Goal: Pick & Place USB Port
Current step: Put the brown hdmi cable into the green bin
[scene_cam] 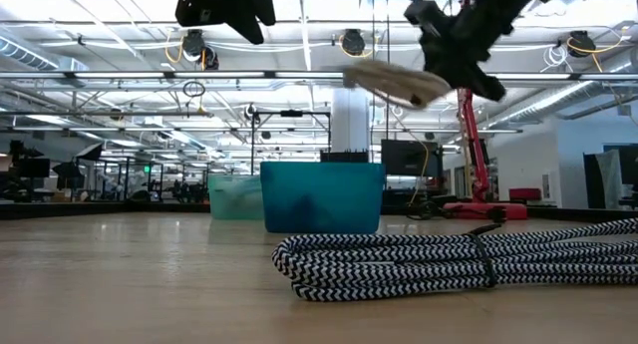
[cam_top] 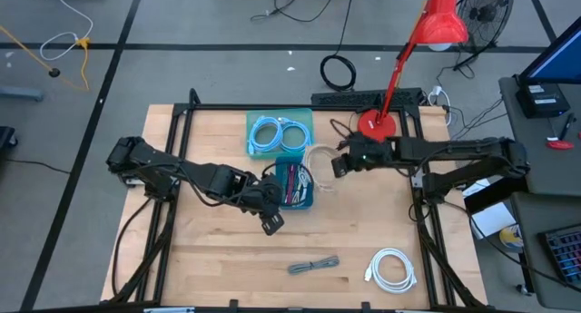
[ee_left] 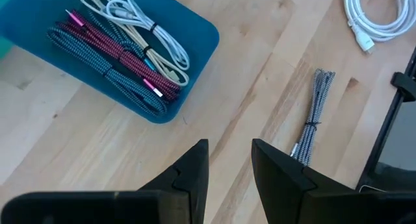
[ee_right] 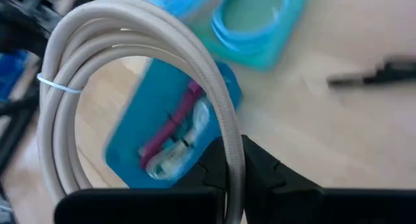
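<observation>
My right gripper [cam_top: 338,166] is shut on a beige coiled cable [cam_top: 320,159], bound with a small tie, held in the air just right of the dark blue bin [cam_top: 292,188]. The low view shows this coil [scene_cam: 394,82] high above the table. The blue bin [ee_left: 130,49] holds several bundled cables. My left gripper [ee_left: 229,165] hovers open over bare wood near the bin's near corner, nothing between its fingers. A grey braided cable bundle [cam_top: 313,265] lies on the table near the front. My right gripper pinches the strands of the beige coil at one side of its loop [ee_right: 229,152] between its two fingers. The fingers come slanting down from the table's right side, across the strands. The coil is lifted clear and sticks out from the fingertips toward the blue bin [scene_cam: 384,80].
A teal bin [cam_top: 280,134] with a light blue cable coil stands behind the blue bin. A white cable coil [cam_top: 392,268] lies at the front right. A red lamp base [cam_top: 376,124] stands at the back right. Bare wood lies at the front left.
</observation>
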Robot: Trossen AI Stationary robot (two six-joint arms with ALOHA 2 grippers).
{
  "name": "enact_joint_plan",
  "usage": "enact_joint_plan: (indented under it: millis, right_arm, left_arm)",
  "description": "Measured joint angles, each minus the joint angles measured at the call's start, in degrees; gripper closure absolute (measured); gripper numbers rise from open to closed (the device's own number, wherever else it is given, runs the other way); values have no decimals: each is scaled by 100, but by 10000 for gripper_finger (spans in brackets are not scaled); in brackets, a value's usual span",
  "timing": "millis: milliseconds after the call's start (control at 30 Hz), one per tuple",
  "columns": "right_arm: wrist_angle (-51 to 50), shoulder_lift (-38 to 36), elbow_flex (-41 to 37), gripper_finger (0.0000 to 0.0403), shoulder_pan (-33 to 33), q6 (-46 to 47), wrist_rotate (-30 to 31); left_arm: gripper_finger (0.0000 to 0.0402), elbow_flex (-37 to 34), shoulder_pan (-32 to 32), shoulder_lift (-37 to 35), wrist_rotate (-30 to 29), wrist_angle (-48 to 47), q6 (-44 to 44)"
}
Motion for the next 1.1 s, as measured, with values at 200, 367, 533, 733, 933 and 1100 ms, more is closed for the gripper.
enact_joint_plan:
  millis: [200, 367, 533, 733, 933, 1100]
  right_arm:
    - [-33, 338, 644, 393, -296, -478, 112]
    - [-8, 856, 1160, 393, -580, -799, 93]
    - [1, 1578, 1715, 393, -902, -1178, -159]
    - [-39, 2348, 2195, 393, -1259, -1402, -628]
    - [16, 2634, 2409, 393, -1407, -1457, -812]
    - [113, 2644, 2437, 393, -1519, -1457, -854]
  left_arm:
    - [284, 0, -2, 0, -179, -528, -412]
    - [284, 0, -26, 0, -346, -1060, -877]
    - [284, 0, -111, 0, -595, -1252, -1151]
    - [284, 0, -157, 0, -684, -1267, -1256]
    - [284, 0, -189, 0, -657, -1266, -1331]
    - [284, 0, -273, 0, -658, -1309, -1379]
